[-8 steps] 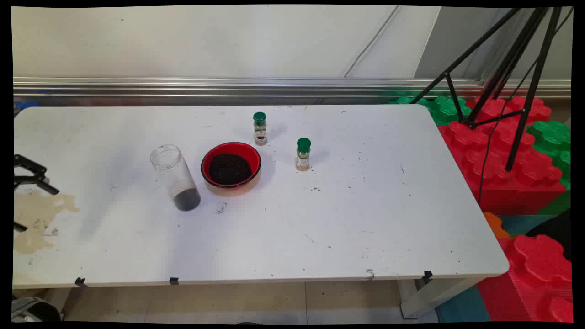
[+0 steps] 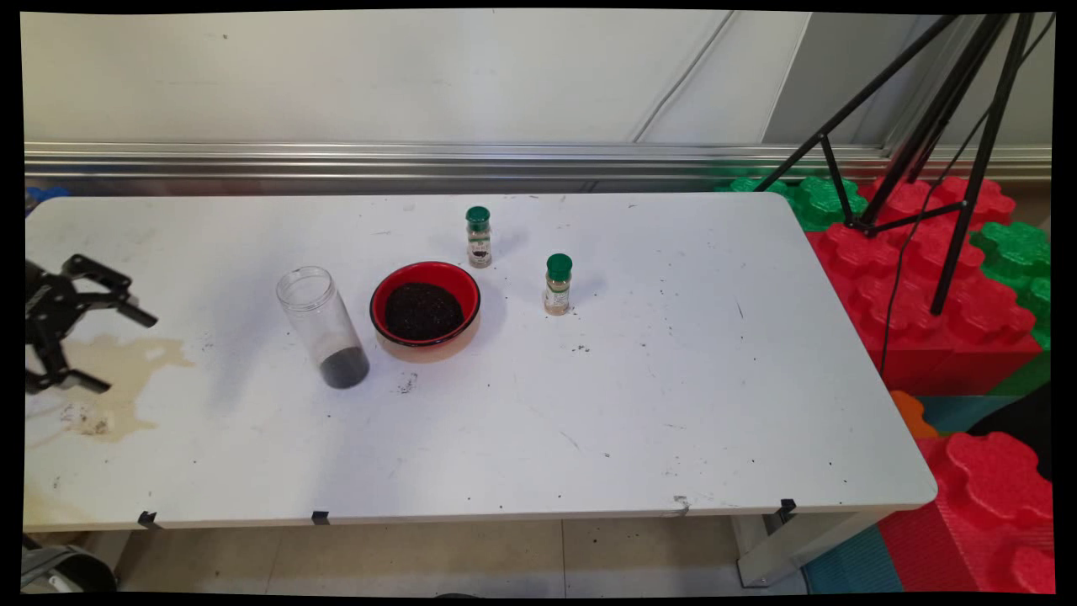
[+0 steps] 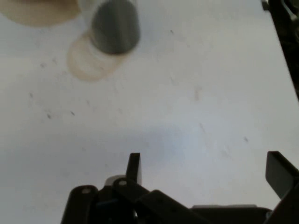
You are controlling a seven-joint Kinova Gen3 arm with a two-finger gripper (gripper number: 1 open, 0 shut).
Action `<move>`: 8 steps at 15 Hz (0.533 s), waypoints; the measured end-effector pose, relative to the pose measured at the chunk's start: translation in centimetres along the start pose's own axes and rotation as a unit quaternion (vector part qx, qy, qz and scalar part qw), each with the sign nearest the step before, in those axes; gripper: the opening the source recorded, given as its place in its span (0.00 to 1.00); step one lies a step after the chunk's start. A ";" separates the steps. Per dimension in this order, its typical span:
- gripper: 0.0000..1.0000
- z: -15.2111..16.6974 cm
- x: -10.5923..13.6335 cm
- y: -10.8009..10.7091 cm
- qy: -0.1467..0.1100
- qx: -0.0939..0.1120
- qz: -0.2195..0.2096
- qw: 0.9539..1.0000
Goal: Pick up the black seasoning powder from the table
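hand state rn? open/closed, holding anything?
Hand: open, holding nothing, above the table near its left edge; the jar is the nearest thing.

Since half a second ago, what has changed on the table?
The black two-finger gripper has moved farther in from the left edge, toward the clear plastic jar, open and holding nothing. The jar, the red bowl of dark grains and the two green-capped spice bottles stayed put on the white table.
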 end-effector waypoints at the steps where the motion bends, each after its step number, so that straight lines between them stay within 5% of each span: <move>1: 1.00 0.2 0.3 -0.2 0.003 0.003 -0.001 1.000; 8: 1.00 2.7 3.5 -2.3 0.033 0.027 -0.016 0.999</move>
